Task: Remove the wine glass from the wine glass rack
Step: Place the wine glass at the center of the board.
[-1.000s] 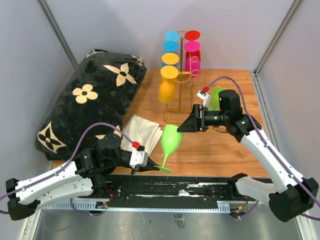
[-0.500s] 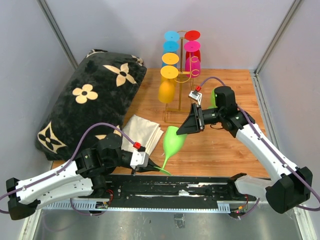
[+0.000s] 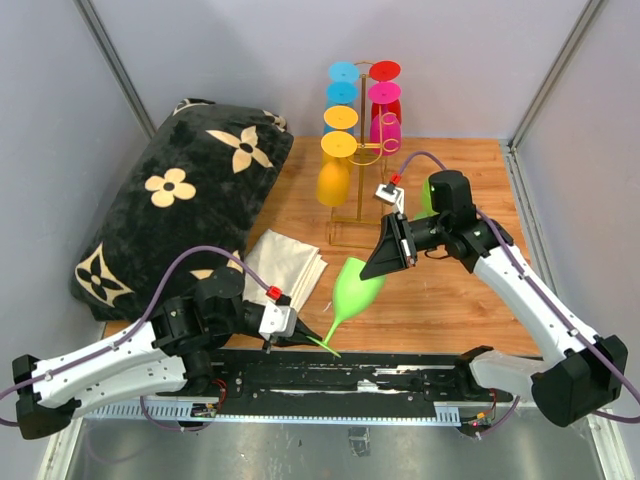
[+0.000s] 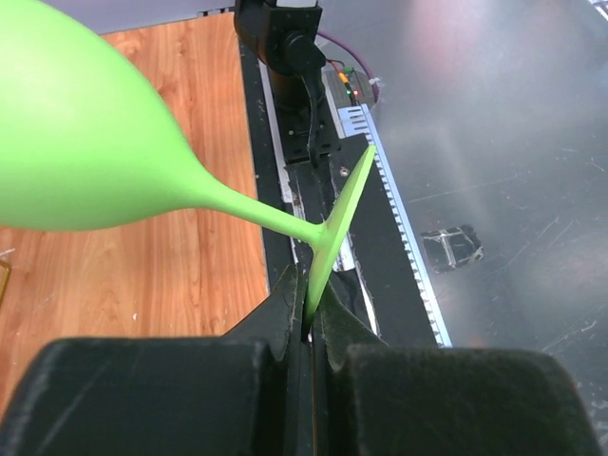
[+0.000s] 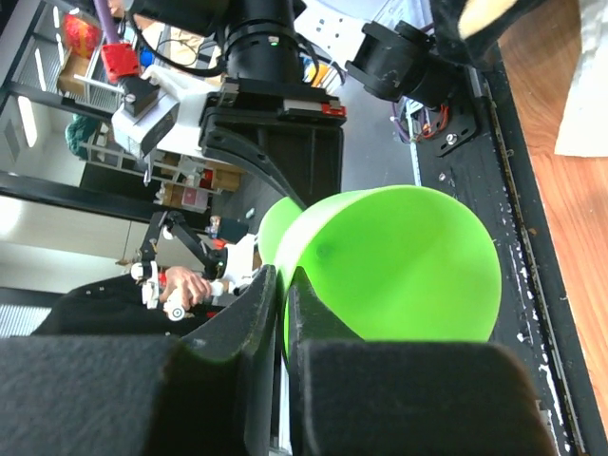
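A black flowered pillow (image 3: 185, 200) lies at 10 o'clock on the wooden surface (image 3: 450, 300), with a folded cloth (image 3: 285, 262) just beside it. The left end effector (image 3: 300, 338) is pinched narrow on the flat foot of the green wine glass (image 3: 355, 290). The glass is off the rack (image 3: 362, 200), held tilted above the surface, stem toward 7 o'clock and bowl toward 1 o'clock. The rack stands at 12 o'clock from the bowl, with coloured glasses (image 3: 333, 180) hanging on it. The right end effector (image 3: 378, 268) is clamped narrow over the bowl's rim.
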Available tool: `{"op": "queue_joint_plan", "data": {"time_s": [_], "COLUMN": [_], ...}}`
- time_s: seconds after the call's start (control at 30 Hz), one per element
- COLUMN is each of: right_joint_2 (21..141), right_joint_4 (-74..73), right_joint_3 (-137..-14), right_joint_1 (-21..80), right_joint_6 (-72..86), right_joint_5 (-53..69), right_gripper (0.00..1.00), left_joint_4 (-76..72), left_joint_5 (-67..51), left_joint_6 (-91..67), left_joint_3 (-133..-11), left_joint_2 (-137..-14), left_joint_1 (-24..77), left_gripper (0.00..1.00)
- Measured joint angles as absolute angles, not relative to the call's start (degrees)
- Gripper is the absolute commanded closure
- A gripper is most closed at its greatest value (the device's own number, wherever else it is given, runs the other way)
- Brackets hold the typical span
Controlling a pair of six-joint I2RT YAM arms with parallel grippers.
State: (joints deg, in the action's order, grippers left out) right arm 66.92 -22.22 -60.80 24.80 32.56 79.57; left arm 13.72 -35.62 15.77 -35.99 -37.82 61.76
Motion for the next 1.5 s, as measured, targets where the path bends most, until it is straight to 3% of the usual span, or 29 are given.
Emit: {"op": "queue_joint_plan", "data": {"time_s": [0.13, 0.2, 0.27, 0.33, 0.43, 0.5, 0.77, 1.0, 1.27, 1.37, 1.5], "right_joint_2": [66.5, 65.98, 64.99, 63.72, 61.1, 59.55, 53.78, 50.43, 48.18, 49.17, 53.52], "right_joint_4": [-22.2, -22.2, -22.44, -23.03, -23.53, -23.68, -32.95, -41.32, -42.35, -42.52, -42.26], "right_joint_3": [-61.32, -61.32, -61.32, -61.34, -61.32, -61.34, -62.0, -63.92, -59.27, -57.89, -57.65], "right_joint_1": [24.82, 24.82, 24.82, 24.84, 25.8, 26.0, 26.0, 26.0, 25.87, 23.22, 8.69], "right_joint_6": [32.6, 32.58, 32.45, 32.25, 30.2, 28.69, 18.11, 11.38, 9.56, 10.33, 12.97], "right_joint_5": [80.27, 79.7, 77.76, 75.68, 69.95, 65.93, 41.3, 17.32, -11.64, -14.94, -10.79], "right_gripper": [0.99, 0.99, 0.99, 0.99, 0.99, 0.99, 0.99, 0.99, 0.99, 0.99, 0.99], "left_joint_4": [12.69, 12.16, 11.53, 10.85, 8.84, 7.55, 2.26, -2.68, -2.09, 1.41, 7.42], "left_joint_5": [-35.86, -35.99, -35.83, -33.93, -29.71, -27.62, -18.44, 5.32, 16.99, 19.81, 22.79], "left_joint_6": [14.68, 14.13, 13.43, 12.01, 9.89, 8.69, 3.92, -7.01, -21.17, -26.72, -33.01], "left_joint_3": [-35.99, -35.97, -35.73, -35.31, -34.92, -34.81, -32.8, -26.89, -28.25, -30.96, -35.81], "left_joint_2": [-39.2, -39.66, -39.9, -40.03, -40.8, -40.88, -38.0, -34.41, -35.03, -36.69, -39.33], "left_joint_1": [61.76, 61.8, 61.93, 61.93, 61.73, 61.71, 61.69, 61.69, 61.69, 61.69, 61.69], "left_gripper": [0.99, 0.92, 0.66, 0.5, 0.13, 0.01, 0.0, 0.0, 0.0, 0.0, 0.0]}}
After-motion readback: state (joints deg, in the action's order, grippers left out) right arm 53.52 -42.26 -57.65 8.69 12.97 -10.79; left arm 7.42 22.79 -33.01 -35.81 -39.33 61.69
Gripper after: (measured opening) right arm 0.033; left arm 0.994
